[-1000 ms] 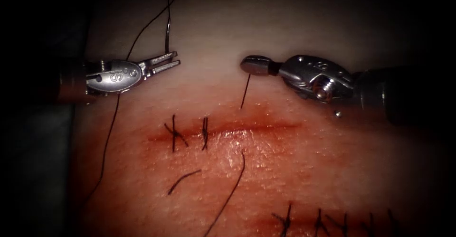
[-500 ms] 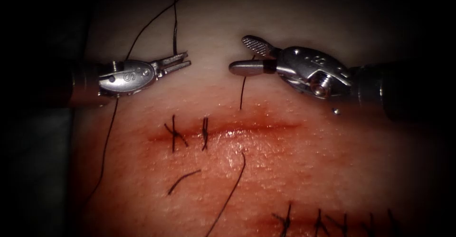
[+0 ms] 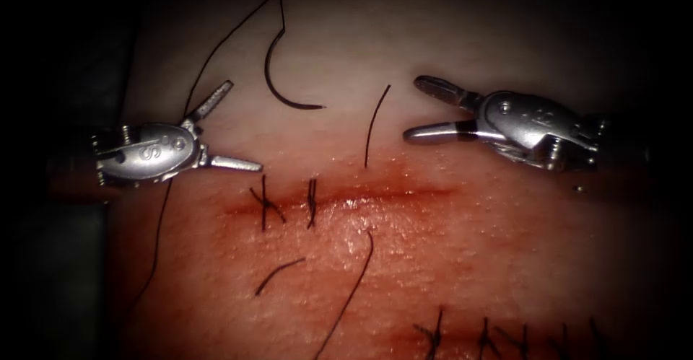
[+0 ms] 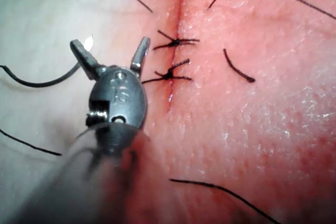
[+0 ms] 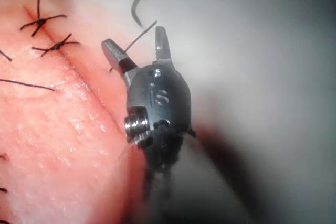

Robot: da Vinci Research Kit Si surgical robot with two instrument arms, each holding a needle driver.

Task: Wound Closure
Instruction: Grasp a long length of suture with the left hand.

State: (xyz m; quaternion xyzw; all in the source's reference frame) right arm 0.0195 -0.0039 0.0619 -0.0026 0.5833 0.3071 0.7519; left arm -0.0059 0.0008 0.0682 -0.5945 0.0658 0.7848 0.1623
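Observation:
The curved needle (image 3: 277, 80) lies loose on the pale tissue (image 3: 462, 259) above the cut (image 3: 390, 192), held by neither tool and not in the tissue. Its thread (image 3: 216, 50) runs up from its blunt end, then down past the left tool. The left tool (image 3: 242, 125) stands open and empty, left of the needle. The right tool (image 3: 413, 109) is open and empty too. A short thread end (image 3: 375, 125) rises from the tissue just above the cut, beside the right tool. The left wrist view shows open jaws (image 4: 112, 51) near the needle (image 4: 37, 82). In the right wrist view the thread end (image 5: 140, 38) stands between the open jaws (image 5: 137, 45).
Two tied stitches (image 3: 263, 201) (image 3: 312, 203) cross the left part of the cut. A thread (image 3: 354, 291) leaves the tissue below the cut toward the front. A loose cut piece (image 3: 278, 275) lies nearby. A second stitched row (image 3: 484, 335) runs along the front edge. Red fluid stains the tissue.
Both tools opened. The left tool let go of the needle, which dropped flat onto the tissue, and drew back left. The right tool let go of the thread end and drew back right.

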